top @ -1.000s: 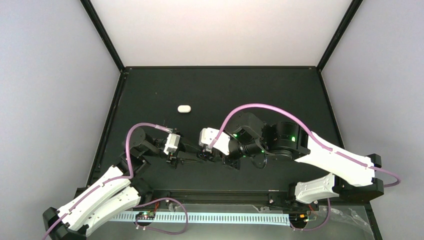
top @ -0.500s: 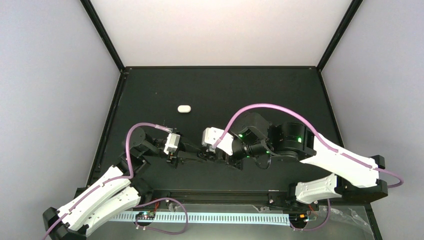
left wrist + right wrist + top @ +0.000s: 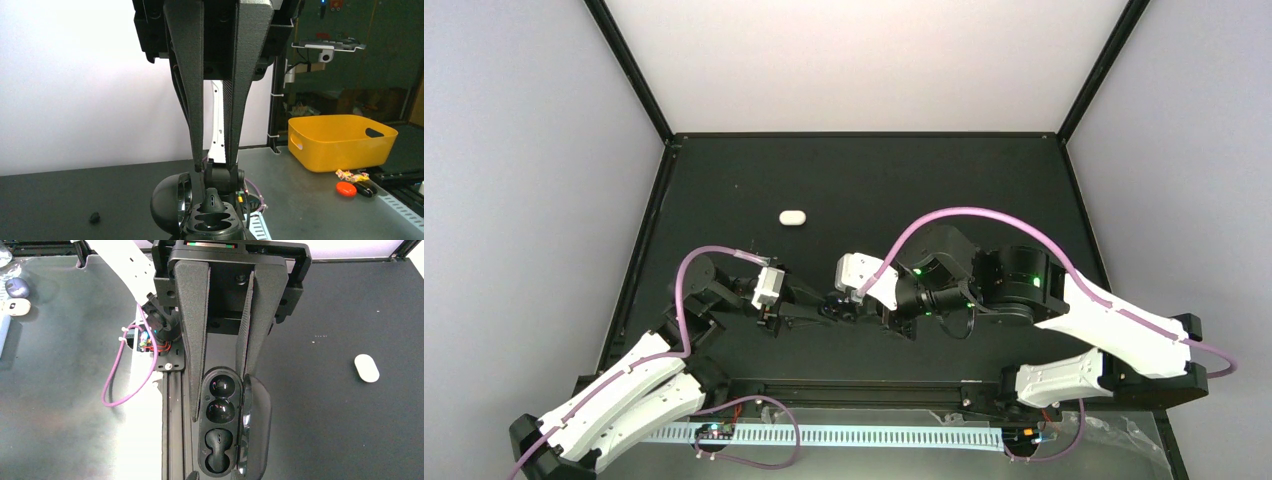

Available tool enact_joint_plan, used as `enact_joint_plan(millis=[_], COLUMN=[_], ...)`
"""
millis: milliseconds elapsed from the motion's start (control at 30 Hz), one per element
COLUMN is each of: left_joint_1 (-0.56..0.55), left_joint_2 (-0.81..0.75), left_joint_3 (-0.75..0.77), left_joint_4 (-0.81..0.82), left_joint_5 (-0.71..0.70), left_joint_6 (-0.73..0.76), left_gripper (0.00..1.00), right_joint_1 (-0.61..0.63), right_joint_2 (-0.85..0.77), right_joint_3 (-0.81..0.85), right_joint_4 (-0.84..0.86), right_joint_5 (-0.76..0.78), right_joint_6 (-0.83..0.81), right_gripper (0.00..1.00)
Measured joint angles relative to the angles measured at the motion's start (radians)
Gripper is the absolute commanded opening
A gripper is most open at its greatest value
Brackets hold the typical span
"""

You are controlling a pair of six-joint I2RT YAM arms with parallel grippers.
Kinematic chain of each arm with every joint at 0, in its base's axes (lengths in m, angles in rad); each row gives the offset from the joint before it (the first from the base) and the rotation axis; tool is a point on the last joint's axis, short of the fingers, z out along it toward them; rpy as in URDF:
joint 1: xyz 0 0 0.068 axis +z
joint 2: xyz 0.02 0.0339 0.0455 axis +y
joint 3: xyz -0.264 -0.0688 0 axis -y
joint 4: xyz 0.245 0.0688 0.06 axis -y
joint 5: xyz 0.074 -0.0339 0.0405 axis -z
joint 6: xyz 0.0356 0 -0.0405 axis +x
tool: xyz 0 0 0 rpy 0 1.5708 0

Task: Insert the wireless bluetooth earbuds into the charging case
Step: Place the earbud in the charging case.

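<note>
Right wrist view: my right gripper [image 3: 218, 396] hangs right over the charging case [image 3: 219, 447]. Its fingers are a narrow gap apart and straddle the case's upper half. I can't tell if they pinch the walls or just clear them. Nothing white sits between them. The lid [image 3: 257, 425] stands open to one side. The lower pocket holds a dark earbud-shaped piece. The upper one shows glossy dark bumps; can't tell if it's filled. My left gripper [image 3: 216, 162] is clenched, apparently on the case's end, steadying it. Farther out, one earbud [image 3: 367, 368] lies alone on the table [image 3: 325, 305], well apart from the case.

My read: the bud is light, rigid, glossy and rounded, so it's slippery and apt to squirt out of a pinch. I'd take it across its short width, mid-body, with a soft squeeze. The case is a stiff shell and the hinge is the weak spot, so grip the body, not the lid.
</note>
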State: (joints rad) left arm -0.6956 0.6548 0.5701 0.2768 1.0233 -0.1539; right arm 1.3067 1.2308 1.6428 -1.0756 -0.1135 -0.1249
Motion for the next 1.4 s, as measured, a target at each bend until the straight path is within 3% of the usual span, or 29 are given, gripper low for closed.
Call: enact_joint_plan(millis=[900, 1200, 1400], left_joint_1=[0.000, 0.000, 0.000], left_joint_2=[0.000, 0.000, 0.000], left_joint_3=[0.000, 0.000, 0.000], left_joint_4=[0.000, 0.000, 0.000], left_joint_5=[0.000, 0.000, -0.001], left_joint_6=[0.003, 0.003, 0.004], left_gripper=[0.02, 0.02, 0.02], right_joint_1=[0.000, 0.000, 0.000], right_joint_2=[0.020, 0.027, 0.027], right_joint_3=[-0.011, -0.012, -0.012], right_joint_4=[0.015, 0.018, 0.021], right_joint_5=[-0.031, -0.048, -0.047], right_joint_6=[-0.007, -0.007, -0.007], right_gripper=[0.01, 0.01, 0.10])
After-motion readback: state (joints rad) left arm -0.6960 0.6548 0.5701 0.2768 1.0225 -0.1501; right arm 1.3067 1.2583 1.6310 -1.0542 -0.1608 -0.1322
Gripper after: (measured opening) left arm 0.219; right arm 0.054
